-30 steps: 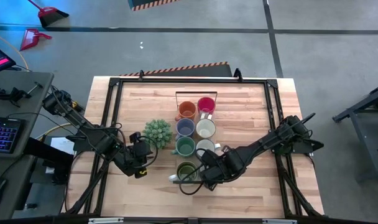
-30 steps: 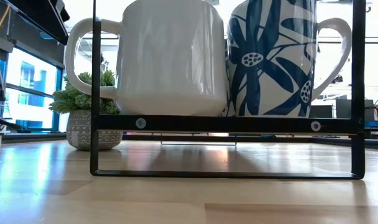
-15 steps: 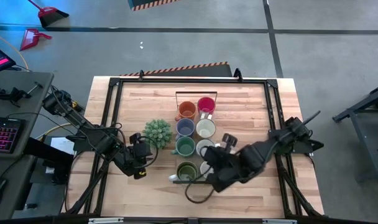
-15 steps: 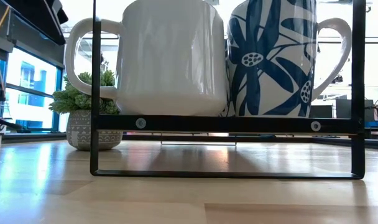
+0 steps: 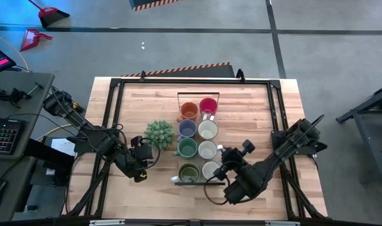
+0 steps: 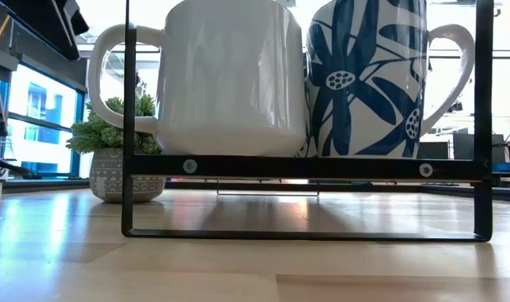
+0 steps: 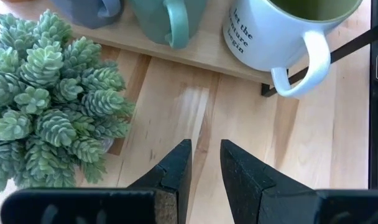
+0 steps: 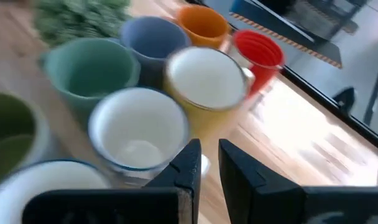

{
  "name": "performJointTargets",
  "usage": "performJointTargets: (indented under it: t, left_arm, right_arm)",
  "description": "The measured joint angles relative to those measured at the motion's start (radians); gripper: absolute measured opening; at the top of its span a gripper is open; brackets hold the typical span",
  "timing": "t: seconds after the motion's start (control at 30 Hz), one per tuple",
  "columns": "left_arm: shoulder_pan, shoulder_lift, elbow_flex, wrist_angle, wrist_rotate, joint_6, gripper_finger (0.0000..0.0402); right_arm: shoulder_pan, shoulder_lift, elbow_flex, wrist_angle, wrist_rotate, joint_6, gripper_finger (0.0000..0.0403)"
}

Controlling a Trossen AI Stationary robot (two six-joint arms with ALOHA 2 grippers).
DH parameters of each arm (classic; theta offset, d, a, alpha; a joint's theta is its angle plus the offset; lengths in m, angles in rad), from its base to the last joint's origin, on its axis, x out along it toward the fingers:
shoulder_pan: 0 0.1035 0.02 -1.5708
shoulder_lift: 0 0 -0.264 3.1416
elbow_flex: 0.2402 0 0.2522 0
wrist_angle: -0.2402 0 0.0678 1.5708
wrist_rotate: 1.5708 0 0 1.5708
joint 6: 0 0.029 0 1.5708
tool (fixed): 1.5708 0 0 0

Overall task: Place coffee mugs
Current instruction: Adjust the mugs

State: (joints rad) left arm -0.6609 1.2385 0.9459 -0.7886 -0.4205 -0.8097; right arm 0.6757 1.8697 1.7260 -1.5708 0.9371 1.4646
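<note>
Eight coffee mugs stand in two rows on a black-framed rack (image 5: 198, 94): orange (image 5: 189, 111), pink-red (image 5: 208, 105), lavender (image 5: 187, 128), teal (image 5: 187, 147), olive-lined white (image 5: 188, 172), two white ones (image 5: 208, 129) and a yellow one with a white inside. The low view shows the two nearest, the white mug (image 6: 230, 75) and a blue-flowered mug (image 6: 364, 75). My left gripper (image 5: 149, 158) hovers left of the rack by the plant, fingers slightly apart, nothing between them (image 7: 204, 168). My right gripper (image 5: 223, 162) hangs just right of the rack's near end, fingers slightly apart and empty (image 8: 209, 165).
A spiky green potted plant (image 5: 159, 133) stands on the table just left of the rack, close to my left gripper. A black frame (image 5: 115, 125) runs around the wooden tabletop. Bare wood lies to the rack's right and along the near edge.
My right gripper has drawn back from over the rack's near-right mug toward the table's right edge, its wrist swinging round as it went. The mugs have stayed in place on the rack.
</note>
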Motion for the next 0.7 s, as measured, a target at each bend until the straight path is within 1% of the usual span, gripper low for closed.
performJointTargets:
  t: [0.1,0.2,0.33,0.43,0.5,0.57,0.63,0.7]
  left_arm:
    - [0.0,0.0,0.0,0.0,0.0,0.0,0.0074]
    - [0.0,0.0,0.0,0.0,0.0,0.0,0.0074]
    - [0.0,0.0,0.0,0.0,0.0,0.023,0.0074]
    - [0.0,0.0,0.0,0.0,0.0,0.027,0.0074]
    - [0.0,0.0,0.0,0.0,0.0,0.027,0.0074]
    - [0.0,0.0,0.0,0.0,0.0,0.028,0.0074]
    - [0.003,0.0,0.0,0.0,0.0,0.028,0.0074]
    - [0.013,0.0,0.0,0.0,0.0,0.029,0.0074]
  right_arm:
    - [0.009,-0.06,-0.113,0.0,0.003,0.074,0.0041]
    - [0.019,-0.153,-0.231,0.001,0.009,0.11,0.0041]
    - [0.018,-0.335,-0.405,0.013,0.053,0.134,0.0041]
    - [0.001,-0.496,-0.52,0.043,0.054,0.117,0.0041]
    - [-0.011,-0.608,-0.586,0.094,0.054,0.052,0.0041]
    - [-0.028,-0.722,-0.645,0.17,0.05,-0.056,0.0041]
    - [-0.052,-0.833,-0.696,0.282,0.026,-0.199,0.0041]
    - [-0.084,-0.939,-0.744,0.397,-0.019,-0.368,0.0041]
